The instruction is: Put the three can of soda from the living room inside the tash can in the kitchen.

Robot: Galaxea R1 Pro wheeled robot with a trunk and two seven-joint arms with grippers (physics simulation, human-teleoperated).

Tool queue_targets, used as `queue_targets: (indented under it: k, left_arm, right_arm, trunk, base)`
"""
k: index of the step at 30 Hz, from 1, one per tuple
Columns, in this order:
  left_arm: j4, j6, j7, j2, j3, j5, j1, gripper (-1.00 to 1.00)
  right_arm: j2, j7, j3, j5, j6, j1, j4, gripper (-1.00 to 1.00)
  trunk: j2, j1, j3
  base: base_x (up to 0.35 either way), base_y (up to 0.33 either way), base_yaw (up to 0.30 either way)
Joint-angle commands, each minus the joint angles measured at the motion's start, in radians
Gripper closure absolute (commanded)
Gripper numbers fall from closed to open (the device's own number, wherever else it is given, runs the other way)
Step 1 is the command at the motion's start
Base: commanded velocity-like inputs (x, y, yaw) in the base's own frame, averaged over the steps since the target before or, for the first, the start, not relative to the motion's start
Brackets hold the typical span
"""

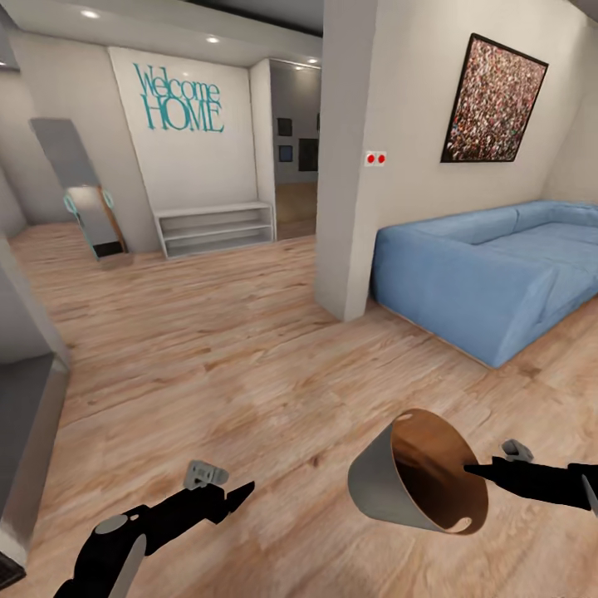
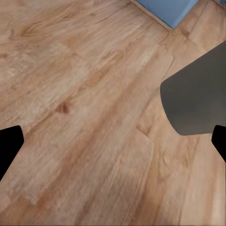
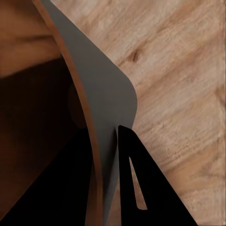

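Observation:
The tash can (image 1: 415, 477) hangs tilted above the wood floor at the lower right of the head view, grey outside and copper-brown inside, its mouth turned toward me. My right gripper (image 1: 475, 471) is shut on its thin rim; in the right wrist view the gripper (image 3: 106, 179) has one finger inside the rim and one against the grey wall (image 3: 101, 94). My left gripper (image 1: 241, 492) is open and empty, low on the left. Seen from the left wrist, the gripper (image 2: 113, 141) has its tips spread wide, with the can's grey side (image 2: 197, 94) beyond them. The cans of soda are out of view.
A blue sofa (image 1: 498, 274) stands at the right behind a white wall corner (image 1: 349, 166). A low white shelf (image 1: 214, 228) and a leaning mirror (image 1: 91, 220) are against the far wall. A grey cabinet (image 1: 25, 415) juts in at the left.

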Motion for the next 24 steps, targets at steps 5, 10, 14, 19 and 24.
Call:
queue_targets:
  k: [5, 10, 14, 19, 24]
  left_arm:
    - [0.0, 0.0, 0.001, 0.0, 0.0, 0.0, 0.0, -1.0]
    - [0.0, 0.0, 0.0, -0.001, -0.001, 0.0, 0.0, -1.0]
    - [0.0, 0.0, 0.0, -0.002, -0.003, -0.001, 0.0, -1.0]
    - [-0.001, 0.0, -0.003, 0.0, -0.003, -0.001, 0.0, -1.0]
    - [-0.001, 0.0, -0.006, 0.0, -0.004, -0.001, 0.0, -1.0]
  right_arm:
    - [0.0, 0.005, -0.001, -0.017, 0.015, -0.001, 0.0, 1.0]
    - [0.0, 0.005, -0.001, -0.016, 0.016, -0.001, 0.0, 1.0]
    - [0.0, 0.005, -0.001, -0.016, 0.017, -0.001, 0.0, 1.0]
    - [0.0, 0.005, -0.003, -0.016, 0.017, -0.001, 0.0, 1.0]
    - [-0.001, 0.005, -0.012, -0.016, 0.022, -0.001, 0.0, 1.0]
  trunk:
    - [0.0, 0.0, 0.0]
    - [0.0, 0.0, 0.0]
    - [0.0, 0.0, 0.0]
    - [0.0, 0.0, 0.0]
    - [0.0, 0.0, 0.0]
  base:
    - [0.252, -0.225, -0.278]
    - [0.25, -0.216, -0.278]
    - [0.227, -0.149, -0.278]
    - [0.166, -0.107, -0.278]
    - [0.026, -0.015, -0.278]
